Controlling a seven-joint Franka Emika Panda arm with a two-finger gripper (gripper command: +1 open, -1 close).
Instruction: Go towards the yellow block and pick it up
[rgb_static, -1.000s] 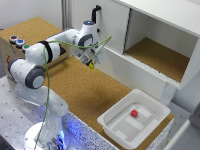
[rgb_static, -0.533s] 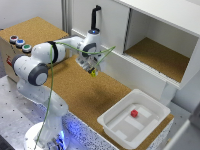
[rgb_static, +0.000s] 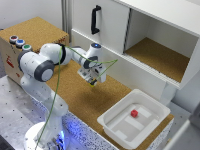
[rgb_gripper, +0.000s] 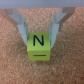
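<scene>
The yellow block (rgb_gripper: 39, 46) is a small bright yellow cube with a black "N" on its upper face. In the wrist view it sits between my two fingertips (rgb_gripper: 23, 31) and fills the gap, with both fingers pressed against its sides. In the exterior view it is only a yellow speck (rgb_static: 93, 83) at the tips of my gripper (rgb_static: 92, 81). The gripper points down, low over the cork board (rgb_static: 75, 107). I cannot tell whether the block touches the cork.
A white tray (rgb_static: 112, 122) at the exterior view's lower right holds a small red cube (rgb_static: 134, 113). A white cabinet with an open shelf (rgb_static: 155, 55) stands behind the arm. A box with coloured buttons (rgb_static: 19, 44) is at the left. A green cable (rgb_static: 102, 64) runs along the arm.
The gripper has moved down and slightly to the exterior view's right, from in front of the cabinet to low over the cork board.
</scene>
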